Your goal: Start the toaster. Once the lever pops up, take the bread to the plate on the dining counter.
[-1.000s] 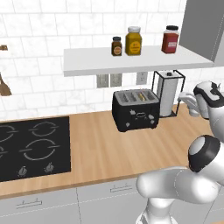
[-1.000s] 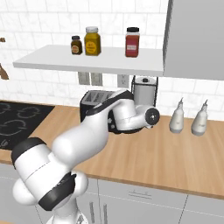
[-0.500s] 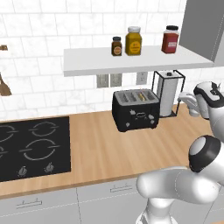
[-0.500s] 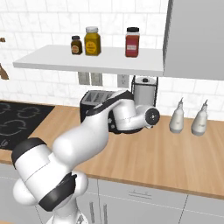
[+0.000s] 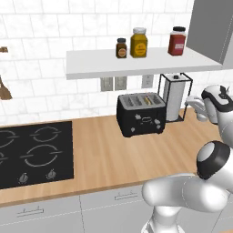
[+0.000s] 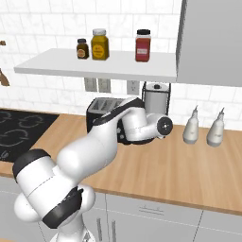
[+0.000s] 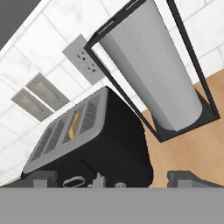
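Observation:
The black four-slot toaster stands on the wood worktop against the tiled wall, and the arm covers much of the toaster in the right base view. A tan slice of bread sits down in one of its slots, its edge showing as the bread in the hand view. My gripper hovers to the right of the toaster, in front of the paper towel stand, pointing toward the toaster. The gripper is open, its fingertips wide apart with nothing held. The plate and the dining counter are out of view.
A paper towel roll in a black wire stand stands right beside the toaster. Two white bottles stand further right. A shelf with three jars hangs low over the toaster. A black hob lies at the left.

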Available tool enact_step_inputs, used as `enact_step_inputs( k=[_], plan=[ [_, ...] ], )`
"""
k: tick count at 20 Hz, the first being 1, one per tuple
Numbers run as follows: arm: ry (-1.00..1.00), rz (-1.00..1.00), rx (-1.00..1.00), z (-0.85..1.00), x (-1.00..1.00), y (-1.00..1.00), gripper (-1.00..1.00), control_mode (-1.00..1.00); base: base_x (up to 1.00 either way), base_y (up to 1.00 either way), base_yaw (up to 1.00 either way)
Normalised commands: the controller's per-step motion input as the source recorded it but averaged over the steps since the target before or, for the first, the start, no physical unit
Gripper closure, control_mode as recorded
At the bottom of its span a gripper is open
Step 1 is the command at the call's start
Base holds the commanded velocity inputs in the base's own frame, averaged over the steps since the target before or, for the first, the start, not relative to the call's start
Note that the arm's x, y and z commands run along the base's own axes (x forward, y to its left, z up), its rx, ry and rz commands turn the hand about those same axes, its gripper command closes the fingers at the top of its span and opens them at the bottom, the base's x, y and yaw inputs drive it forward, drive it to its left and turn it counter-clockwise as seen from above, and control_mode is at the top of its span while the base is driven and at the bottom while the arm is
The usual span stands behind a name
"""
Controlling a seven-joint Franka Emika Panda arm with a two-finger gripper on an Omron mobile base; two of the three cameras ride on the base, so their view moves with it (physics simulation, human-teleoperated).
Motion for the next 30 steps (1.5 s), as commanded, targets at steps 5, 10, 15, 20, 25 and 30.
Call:
enact_step_inputs(
  k=[5,10,15,20,25,30],
  plan=[
    [0.00,0.00,0.00,0.00,0.00,0.00,-1.00,-1.00,0.00,0.00,0.00],
    [0.00,0.00,0.00,0.00,0.00,0.00,-1.00,-1.00,0.00,0.00,0.00],
    [0.00,0.00,0.00,0.00,0.00,0.00,-1.00,-1.00,0.00,0.00,0.00],
    [0.00,0.00,0.00,0.00,0.00,0.00,-1.00,-1.00,0.00,0.00,0.00],
    [0.00,0.00,0.00,0.00,0.00,0.00,-1.00,-1.00,0.00,0.00,0.00],
    [0.00,0.00,0.00,0.00,0.00,0.00,-1.00,-1.00,0.00,0.00,0.00]
  ],
)
